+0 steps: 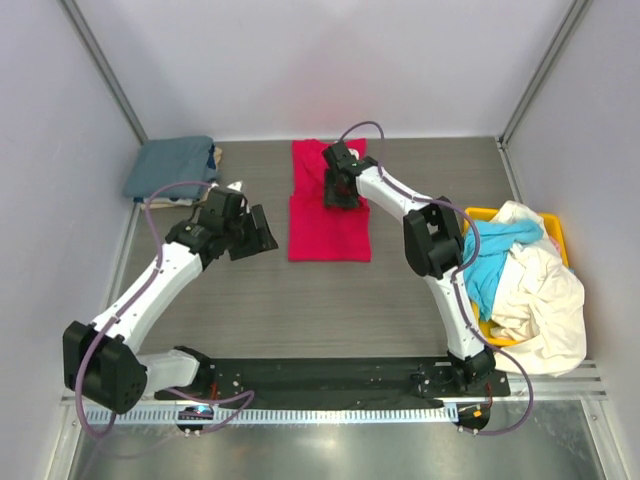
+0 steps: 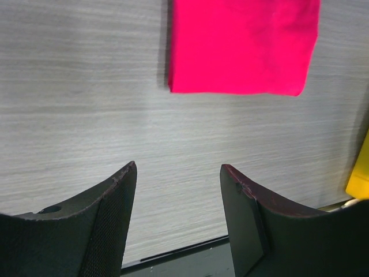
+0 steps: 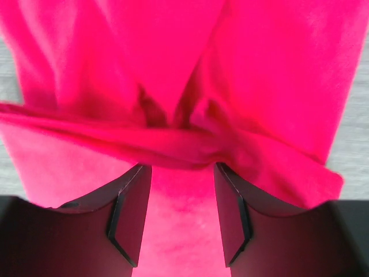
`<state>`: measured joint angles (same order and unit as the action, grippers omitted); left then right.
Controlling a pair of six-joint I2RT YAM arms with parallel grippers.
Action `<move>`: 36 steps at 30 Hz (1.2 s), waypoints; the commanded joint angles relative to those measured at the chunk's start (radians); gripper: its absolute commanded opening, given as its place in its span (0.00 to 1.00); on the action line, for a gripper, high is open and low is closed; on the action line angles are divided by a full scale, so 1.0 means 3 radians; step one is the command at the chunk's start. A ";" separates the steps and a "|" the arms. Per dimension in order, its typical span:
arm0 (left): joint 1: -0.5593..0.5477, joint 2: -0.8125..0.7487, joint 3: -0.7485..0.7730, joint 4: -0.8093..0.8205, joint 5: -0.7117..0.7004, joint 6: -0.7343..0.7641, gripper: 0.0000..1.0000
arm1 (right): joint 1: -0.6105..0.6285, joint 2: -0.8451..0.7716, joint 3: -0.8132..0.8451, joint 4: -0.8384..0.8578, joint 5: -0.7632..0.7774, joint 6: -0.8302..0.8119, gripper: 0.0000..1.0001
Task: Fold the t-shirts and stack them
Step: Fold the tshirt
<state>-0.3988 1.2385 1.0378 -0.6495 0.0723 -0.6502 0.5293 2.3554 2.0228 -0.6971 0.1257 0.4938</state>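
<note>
Looking down from above, the red-pink t-shirt (image 1: 330,228) lies as a long folded strip at 12 o'clock on the table (image 1: 300,305). The right hand (image 1: 340,192) is set on its far half. The left hand (image 1: 262,235) hangs at the shirt's 9 o'clock, apart from the cloth, with its fingers pointing toward it.

At 10 o'clock a slate blue-grey t-shirt (image 1: 172,167) lies folded, and a tan t-shirt (image 1: 213,155) peeks out at its 3 o'clock edge. At 3 o'clock a yellow bin (image 1: 482,212) holds a heap made of a cyan t-shirt (image 1: 495,262) and a cream-white t-shirt (image 1: 542,295), which spill over its rim.

Only the wrist cameras show the fingers up close. The left one shows that hand spread wide and empty over bare wood grain, with the shirt's near, squared edge at 12 o'clock and a sliver of yellow at 3 o'clock. The right one shows what the top view hides. A bunched ridge of red-pink cloth runs across the tips of the fingers (image 3: 130,213), which stand a narrow gap apart with flat cloth beneath them. I cannot tell whether the tips are pinching that ridge.
</note>
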 commanded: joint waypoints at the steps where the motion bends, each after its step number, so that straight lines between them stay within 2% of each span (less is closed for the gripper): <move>1: 0.0005 -0.0114 -0.0135 -0.0003 -0.0021 0.0015 0.61 | -0.0092 0.0135 0.0399 -0.0263 0.0159 -0.0081 0.54; 5: 0.0005 -0.0160 -0.0243 0.0022 -0.0052 0.0005 0.61 | -0.0194 0.0380 0.0967 -0.0360 0.0241 -0.0158 0.55; 7: 0.0005 -0.0155 -0.0294 0.0043 -0.0026 -0.0021 0.61 | -0.0246 0.0452 0.1447 -0.0427 0.0241 -0.0250 0.57; 9: -0.0005 -0.0170 -0.0340 0.0099 -0.0016 -0.0036 0.60 | -0.0256 0.0407 0.1693 -0.0412 0.0251 -0.0438 0.61; 11: -0.0020 -0.0232 -0.0468 0.0165 -0.0011 -0.0062 0.60 | -0.0256 0.0168 0.1654 -0.0386 0.0342 -0.0546 0.66; 13: -0.0020 -0.0288 -0.0606 0.0298 0.0040 -0.0092 0.62 | -0.0256 -0.0073 0.1261 -0.0310 0.0429 -0.0613 0.71; 14: -0.0020 -0.0298 -0.0652 0.0415 0.0071 -0.0103 0.63 | -0.0261 -0.0388 0.1057 -0.0254 0.0460 -0.0613 0.72; 15: -0.0015 -0.0308 -0.0703 0.0492 0.0096 -0.0113 0.65 | -0.0261 -0.0538 0.0569 -0.0187 0.0435 -0.0613 0.73; 16: -0.0015 -0.0309 -0.0789 0.0559 0.0112 -0.0138 0.66 | -0.0261 -0.0712 0.0311 -0.0035 0.0405 -0.0603 0.75; 21: -0.0021 -0.0171 -0.0979 0.1069 0.0245 -0.0277 0.68 | -0.0261 -0.1459 -0.1160 0.0227 0.0144 -0.0429 0.78; 23: -0.0031 -0.0104 -0.1015 0.1233 0.0224 -0.0317 0.68 | -0.0261 -0.1842 -0.1596 0.0462 0.0011 -0.0343 0.78; 24: -0.0031 -0.0084 -0.1056 0.1295 0.0219 -0.0323 0.69 | -0.0261 -0.1960 -0.1993 0.0625 -0.0055 -0.0322 0.79; 30: -0.0036 -0.0017 -0.1321 0.1913 0.0178 -0.0435 0.75 | -0.0287 -0.2722 -0.3115 0.1187 -0.0603 -0.0153 0.80; 34: -0.0041 0.0166 -0.1388 0.2144 0.0173 -0.0476 0.76 | -0.0373 -0.2825 -0.3515 0.1489 -0.0715 -0.0046 0.83; 36: -0.0046 0.0253 -0.1373 0.2150 0.0163 -0.0466 0.75 | -0.0450 -0.2815 -0.3750 0.1704 -0.0991 0.0031 0.83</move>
<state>-0.4068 1.2831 0.6250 -0.1101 0.1173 -0.7788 0.4255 1.5494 0.9638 -0.3691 -0.0593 0.4507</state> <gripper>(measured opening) 0.756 0.825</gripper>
